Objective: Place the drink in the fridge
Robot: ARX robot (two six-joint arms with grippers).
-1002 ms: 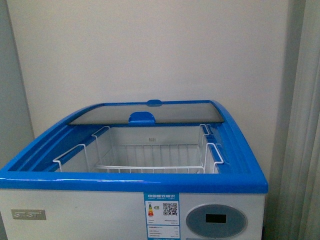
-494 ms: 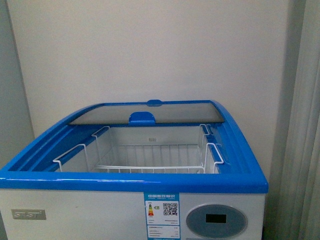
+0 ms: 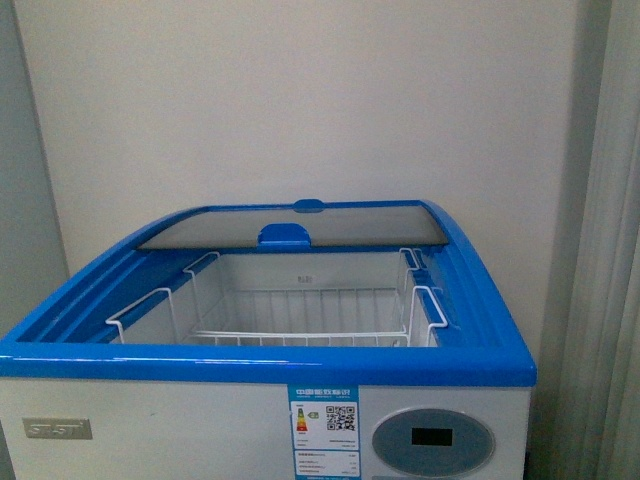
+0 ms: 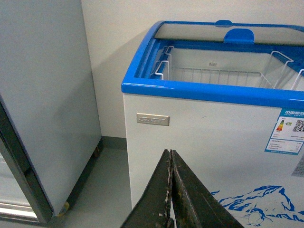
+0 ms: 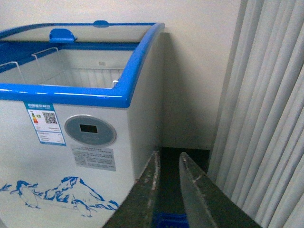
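The fridge [image 3: 150, 425] is a white chest cooler with a blue top rim; its glass lid [image 3: 300, 226] is slid back and a white wire basket [image 3: 300, 325] shows inside. It also shows in the left wrist view [image 4: 199, 137] and the right wrist view [image 5: 137, 118]. My left gripper [image 4: 170, 156] is shut and empty, low in front of the fridge's white front. My right gripper [image 5: 168, 159] is shut on the drink [image 5: 168, 221], seen only as a blue bit between the fingers, low by the fridge's right front corner. Neither gripper shows in the front view.
A taller grey-white cabinet [image 4: 42, 95] on castors stands left of the fridge, with a strip of grey floor [image 4: 102, 185] between. Pale curtains [image 5: 266, 109] hang right of the fridge, with a dark gap [image 5: 185, 152] between. A wall stands behind.
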